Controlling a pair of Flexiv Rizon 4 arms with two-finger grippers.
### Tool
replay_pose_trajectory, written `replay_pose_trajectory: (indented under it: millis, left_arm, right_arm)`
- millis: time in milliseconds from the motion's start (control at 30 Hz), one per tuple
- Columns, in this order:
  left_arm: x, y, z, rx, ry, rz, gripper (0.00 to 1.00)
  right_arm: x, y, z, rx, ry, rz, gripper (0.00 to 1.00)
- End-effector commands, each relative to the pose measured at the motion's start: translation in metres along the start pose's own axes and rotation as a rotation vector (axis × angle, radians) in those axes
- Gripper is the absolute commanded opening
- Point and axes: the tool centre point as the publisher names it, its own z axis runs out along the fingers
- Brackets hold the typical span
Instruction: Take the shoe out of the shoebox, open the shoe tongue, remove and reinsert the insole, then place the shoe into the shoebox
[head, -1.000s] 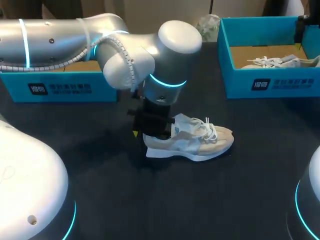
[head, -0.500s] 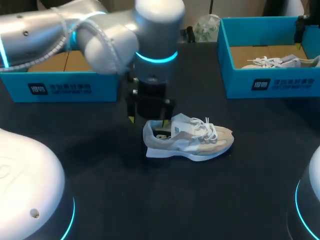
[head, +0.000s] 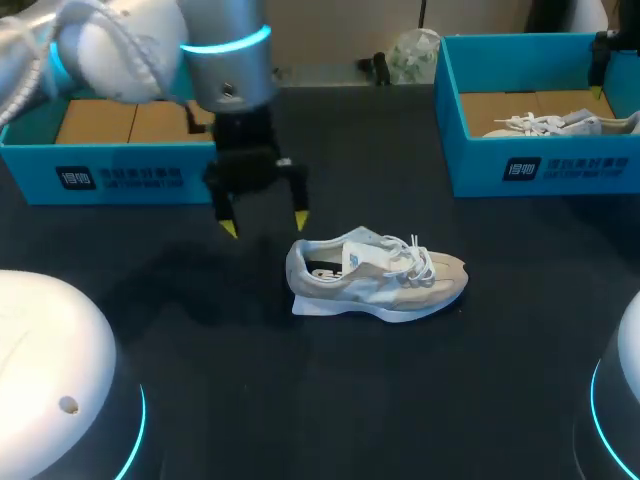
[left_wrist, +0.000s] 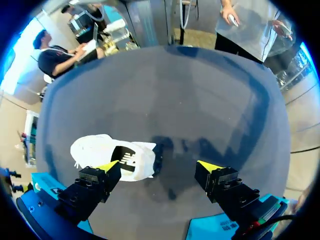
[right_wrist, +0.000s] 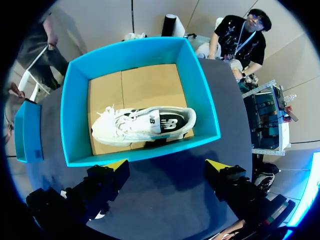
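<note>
shoe (head: 380, 282), mid-frame: off-white upper, beige toe — white laces, dark insole
second shoe (right_wrist: 142, 125): white, black insole
right shoebox (head: 520, 168): teal walls, brown cardboard floor
left shoebox (head: 120, 176): same teal, brown inside
table (head: 300, 400): black
left gripper (head: 265, 225): black fingers, yellow tips
left arm (head: 225, 50): silver — cyan light ring
</note>
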Motion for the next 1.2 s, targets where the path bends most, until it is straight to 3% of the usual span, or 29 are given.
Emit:
replay_pose_trajectory:
  millis: [33, 567, 700, 1033, 1200]
  left_arm:
    - [0.011, 0.002, -0.001, 0.005, -0.154, 0.004, 1.00]
    - [0.011, 0.002, -0.001, 0.005, -0.154, 0.004, 1.00]
    - [0.017, 0.000, -0.011, 0.124, -0.221, -0.078, 1.00]
    - [0.042, -0.002, -0.033, 0.261, -0.419, -0.390, 1.00]
    - [0.056, -0.013, -0.025, 0.344, -0.511, -0.487, 1.00]
  right_arm:
    - [0.000, -0.001, 0.000, -0.002, 0.001, 0.001, 1.00]
    - [0.000, -0.001, 0.000, -0.002, 0.001, 0.001, 1.00]
    - [0.000, -0.001, 0.000, -0.002, 0.001, 0.001, 1.00]
    - [0.000, -0.001, 0.000, -0.002, 0.001, 0.001, 1.00]
    - [0.000, -0.001, 0.000, -0.002, 0.001, 0.001, 1.00]
